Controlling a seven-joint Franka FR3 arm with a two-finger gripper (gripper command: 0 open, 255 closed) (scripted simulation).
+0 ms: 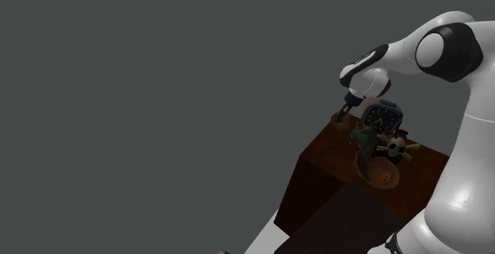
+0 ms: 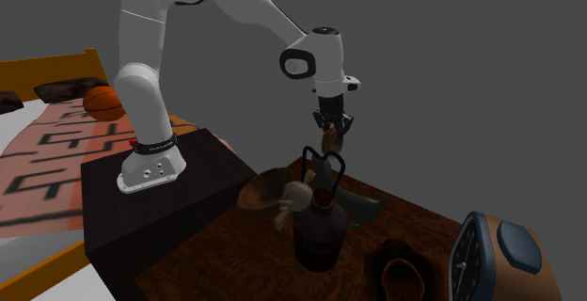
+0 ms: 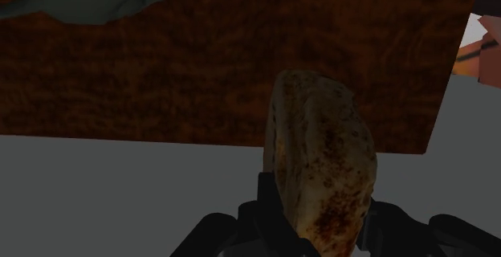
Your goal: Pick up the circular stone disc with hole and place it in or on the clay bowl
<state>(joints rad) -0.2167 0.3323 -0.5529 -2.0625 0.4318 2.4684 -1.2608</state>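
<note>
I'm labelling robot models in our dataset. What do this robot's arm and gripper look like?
The arm is glossy white with rounded links, black bands at the joints and pale grey round caps on them. A thin dark ring with small pale markings circles it above the bolted base flange. The gripper is all black, with two fingers.

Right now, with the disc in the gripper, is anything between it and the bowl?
Yes: a grey-green figure stands between the held disc and the bowl.
</note>
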